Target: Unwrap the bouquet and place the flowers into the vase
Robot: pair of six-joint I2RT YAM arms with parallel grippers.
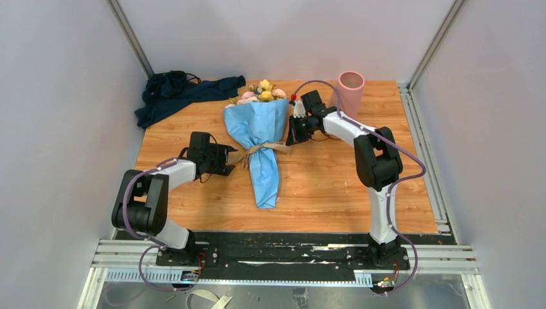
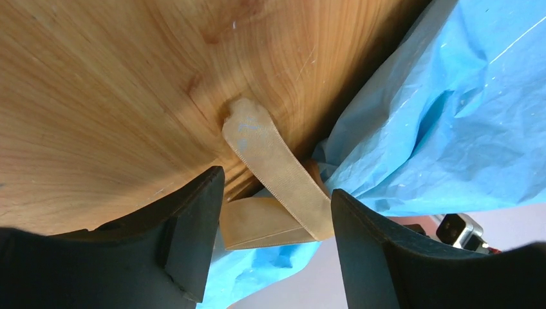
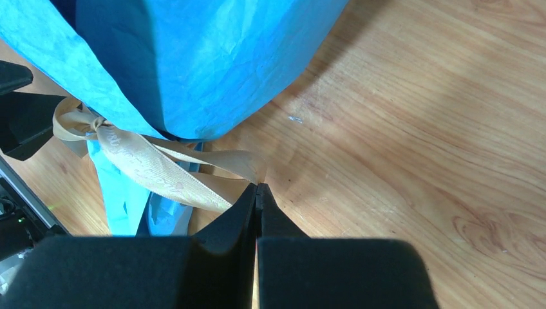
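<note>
The bouquet [image 1: 261, 138] lies along the wooden table [image 1: 335, 187], wrapped in blue paper [image 3: 212, 58] and tied at the waist with a tan ribbon [image 1: 261, 149]. Its pink and yellow flowers [image 1: 261, 92] point to the back. The pink vase [image 1: 349, 93] stands upright at the back right. My left gripper [image 1: 230, 161] sits just left of the knot, open, with two ribbon tails [image 2: 277, 174] lying between its fingers [image 2: 193, 238]. My right gripper [image 3: 257, 187] is low at the knot's right side, shut on the end of a ribbon tail [image 3: 244, 164].
A dark navy cloth heap [image 1: 183, 93] lies at the back left corner. Grey enclosure walls stand close on three sides. Metal rails [image 1: 422, 148] run along the table's right edge and across the near edge by the arm bases.
</note>
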